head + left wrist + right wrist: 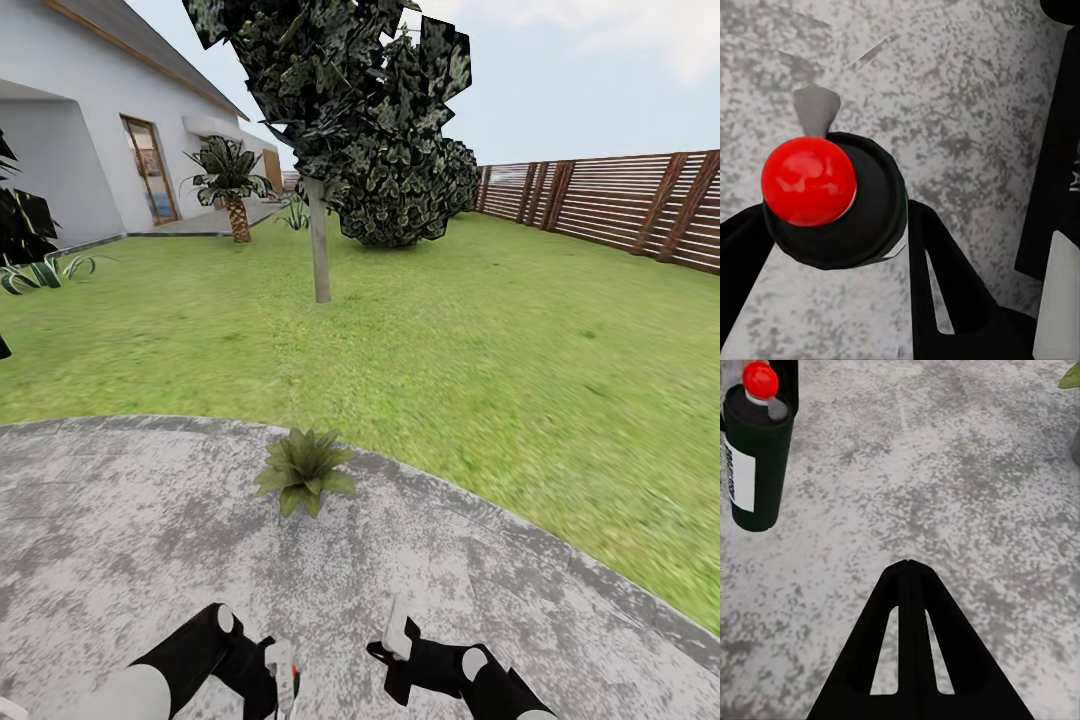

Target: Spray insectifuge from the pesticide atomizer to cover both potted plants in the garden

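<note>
One potted plant, a low rosette of pointed green leaves, sits on the gravel patio near its far rim, straight ahead of both arms. The other potted plant is out of view. My left gripper is shut on the pesticide atomizer. The left wrist view looks down on the bottle's red dot. In the right wrist view the atomizer shows its dark body and pale label. My right gripper is shut on nothing, just right of the left one. A leaf tip shows at that view's corner.
Green lawn stretches beyond the patio. A thin tree trunk stands ahead, with a big dark bush behind it. The white house, a palm and an agave tuft lie at the left. A slatted wooden fence stands at the right.
</note>
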